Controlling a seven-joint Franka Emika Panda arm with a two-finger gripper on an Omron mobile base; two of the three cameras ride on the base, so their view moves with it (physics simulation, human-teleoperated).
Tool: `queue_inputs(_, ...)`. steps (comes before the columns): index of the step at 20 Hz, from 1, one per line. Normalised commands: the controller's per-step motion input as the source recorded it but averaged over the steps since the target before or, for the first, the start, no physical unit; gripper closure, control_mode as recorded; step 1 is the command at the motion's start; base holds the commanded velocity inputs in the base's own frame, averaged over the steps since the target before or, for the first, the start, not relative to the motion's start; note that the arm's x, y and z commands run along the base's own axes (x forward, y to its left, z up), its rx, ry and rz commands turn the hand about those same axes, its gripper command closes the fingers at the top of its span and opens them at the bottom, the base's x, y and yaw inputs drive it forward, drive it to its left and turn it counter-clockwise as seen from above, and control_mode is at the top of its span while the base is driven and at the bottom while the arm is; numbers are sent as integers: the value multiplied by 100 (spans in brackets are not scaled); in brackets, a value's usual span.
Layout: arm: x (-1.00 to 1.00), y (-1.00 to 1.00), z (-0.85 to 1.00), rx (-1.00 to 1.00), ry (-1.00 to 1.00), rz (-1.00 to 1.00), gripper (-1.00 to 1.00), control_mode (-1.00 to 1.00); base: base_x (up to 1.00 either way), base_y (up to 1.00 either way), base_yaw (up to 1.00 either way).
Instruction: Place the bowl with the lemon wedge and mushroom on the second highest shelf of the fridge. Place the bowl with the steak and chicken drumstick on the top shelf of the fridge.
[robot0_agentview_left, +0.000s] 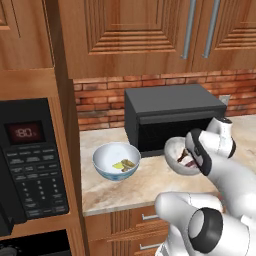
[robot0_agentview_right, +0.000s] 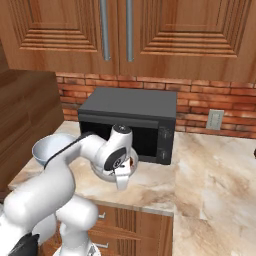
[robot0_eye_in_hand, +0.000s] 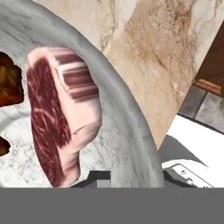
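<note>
The grey marbled bowl (robot0_eye_in_hand: 118, 100) holds a raw steak (robot0_eye_in_hand: 61, 118) and a brown chicken drumstick (robot0_eye_in_hand: 8, 85). It sits on the counter in front of the microwave (robot0_agentview_left: 172, 107), also seen as bowl (robot0_agentview_left: 173, 149) and bowl (robot0_agentview_right: 102, 175). My gripper (robot0_eye_in_hand: 133, 179) reaches down over the bowl's near rim, one finger inside and one outside, both pressed against the wall. The gripper (robot0_agentview_left: 189, 161) and gripper (robot0_agentview_right: 123, 172) hang at that bowl's edge. To the left stands the pale blue bowl (robot0_agentview_left: 102, 170) with the lemon wedge and mushroom, also bowl (robot0_agentview_right: 45, 147). The fridge is out of view.
A black microwave (robot0_agentview_right: 130, 107) stands against the brick wall right behind the grey marbled bowl. A black oven control panel (robot0_agentview_left: 30, 165) in a wooden column bounds the counter on the left. Wooden cabinets hang overhead. The marble counter (robot0_agentview_right: 210, 165) runs on to the right, past a wall outlet (robot0_agentview_right: 216, 119).
</note>
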Motion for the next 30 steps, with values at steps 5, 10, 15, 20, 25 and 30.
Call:
queue_inputs(5,-69,15,69,-11,-26,-1,100,-100,0,0,0)
queue_inputs(10,-57,31,100,-17,-20,0,100,-100,0,0,0)
queue_inputs(15,-47,54,90,-22,-15,7,100,-100,0,0,0)
queue_inputs(20,-56,25,34,-12,-12,4,100,-100,0,0,0)
queue_inputs(25,-31,3,0,-4,-7,0,100,100,-27,18,-11)
queue_inputs(30,0,0,0,0,0,0,100,100,-34,29,-69)
